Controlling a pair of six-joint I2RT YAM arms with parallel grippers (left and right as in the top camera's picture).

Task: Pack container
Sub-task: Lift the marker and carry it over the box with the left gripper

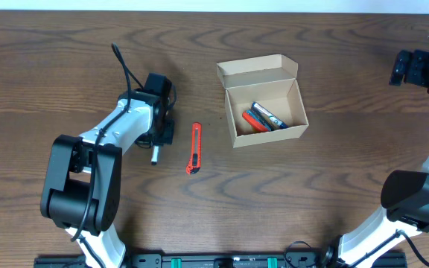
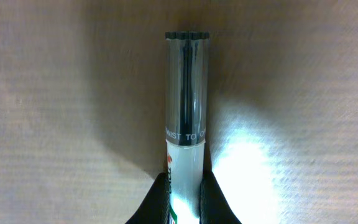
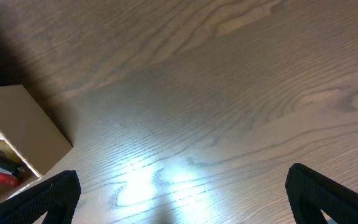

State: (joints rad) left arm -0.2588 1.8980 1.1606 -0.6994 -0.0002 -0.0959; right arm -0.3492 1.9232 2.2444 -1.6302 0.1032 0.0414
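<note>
The container (image 1: 268, 119), a tan cardboard box, stands open right of centre with its flap lid (image 1: 258, 68) tilted back. Red and dark pen-like items (image 1: 261, 118) lie inside. My left gripper (image 1: 158, 135) is down at the table, shut on a white tube with a clear ribbed cap (image 2: 187, 93); the tube's end (image 1: 155, 155) sticks out toward the front. In the left wrist view the black fingers (image 2: 213, 199) press both sides of the tube. My right gripper (image 3: 185, 202) hangs open over bare wood, the container's corner (image 3: 27, 127) at its left.
A red utility knife (image 1: 194, 147) lies on the brown wooden table (image 1: 311, 193) between the left gripper and the box. The right arm (image 1: 415, 67) sits high at the far right edge.
</note>
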